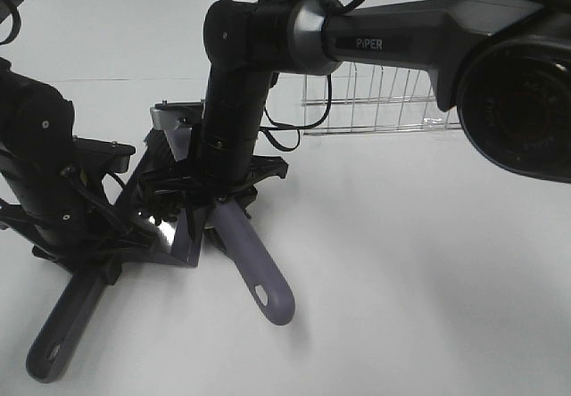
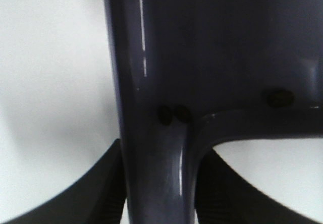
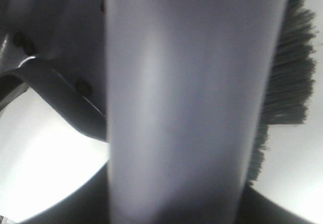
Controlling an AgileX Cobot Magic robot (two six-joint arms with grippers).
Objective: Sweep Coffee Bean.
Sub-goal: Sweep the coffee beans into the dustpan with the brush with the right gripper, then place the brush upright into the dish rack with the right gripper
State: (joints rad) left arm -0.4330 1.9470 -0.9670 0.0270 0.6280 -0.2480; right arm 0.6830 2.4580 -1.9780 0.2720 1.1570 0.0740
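Note:
The purple dustpan [image 1: 174, 240] lies on the white table at the left, its handle [image 1: 64, 325] pointing to the front. My left gripper [image 1: 98, 267] is shut on that handle. In the left wrist view the dustpan [image 2: 227, 47] holds a few coffee beans [image 2: 173, 114] inside. My right gripper [image 1: 219, 195] reaches across the middle and is shut on the purple brush handle [image 1: 259, 276]. In the right wrist view the handle [image 3: 192, 103] fills the frame, with the black bristles [image 3: 287, 82] beside it and beans [image 3: 83, 87] in the dustpan [image 3: 55, 22]. The brush head sits at the dustpan's mouth.
A clear wire rack [image 1: 384, 102] stands at the back, right of the middle. The right arm's dark body [image 1: 500, 66] crosses the top of the exterior view. White table [image 1: 428, 280] stretches to the right and front.

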